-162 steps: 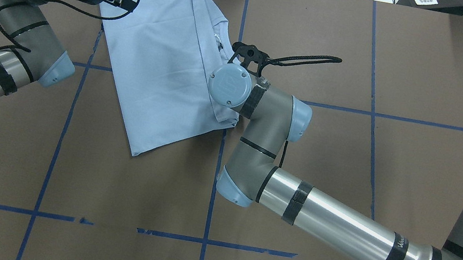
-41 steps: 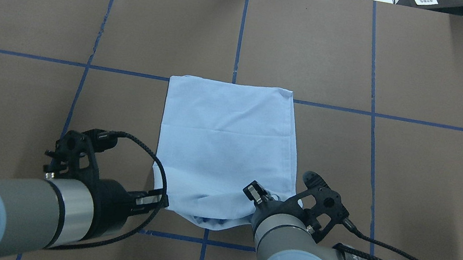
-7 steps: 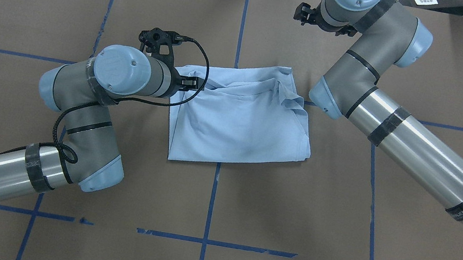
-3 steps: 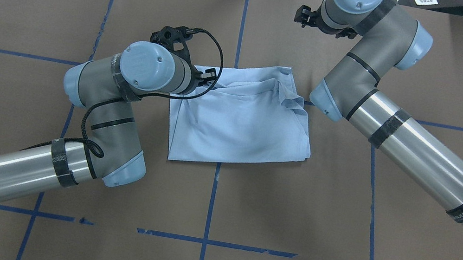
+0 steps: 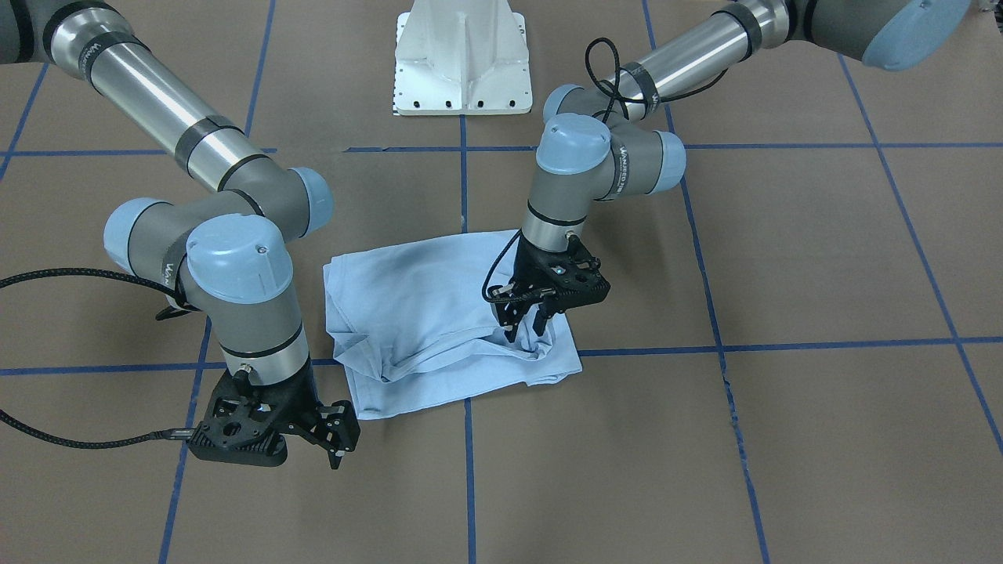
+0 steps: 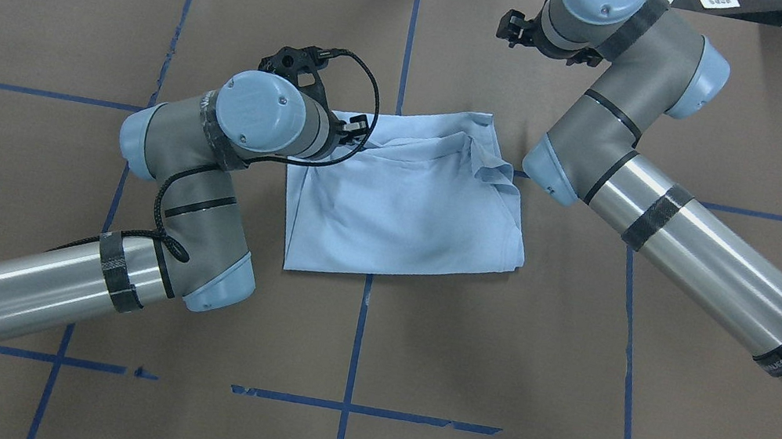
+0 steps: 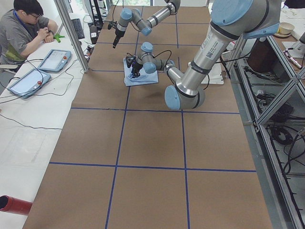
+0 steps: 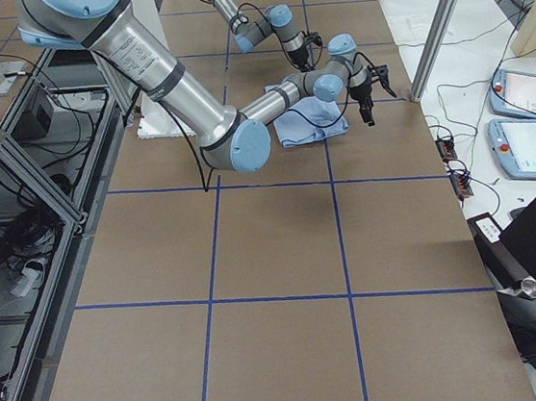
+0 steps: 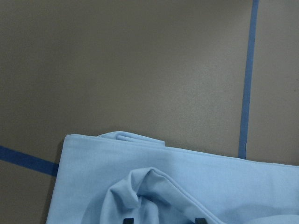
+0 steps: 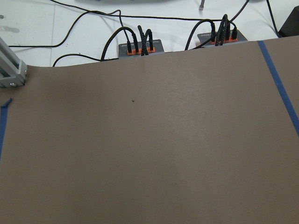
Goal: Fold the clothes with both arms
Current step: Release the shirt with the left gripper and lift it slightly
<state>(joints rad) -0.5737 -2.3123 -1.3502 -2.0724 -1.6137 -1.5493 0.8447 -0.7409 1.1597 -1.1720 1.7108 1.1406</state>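
Front-facing: the folded T-shirt (image 5: 439,313) lay mid-table (image 5: 783,258), rumpled along the operators' edge. The left gripper (image 5: 526,325) stood over that rumple, jaws narrowly parted, tips at the cloth. The right gripper (image 5: 338,440) hung off the shirt above brown table, jaws parted, holding nothing.

Overhead: I noted the shirt lying across a blue tape line (image 6: 358,341).

Left wrist: fingertips (image 9: 200,219) flanked a raised fold.

The T-shirt (image 6: 409,207) lies about the middle of the desk (image 6: 657,336). The left end effector (image 5: 526,329) is down on its far left corner. The right end effector (image 5: 335,450) hangs clear beyond the shirt, near the desk's far edge. The pedestal base (image 5: 462,59) stands at the robot's edge.
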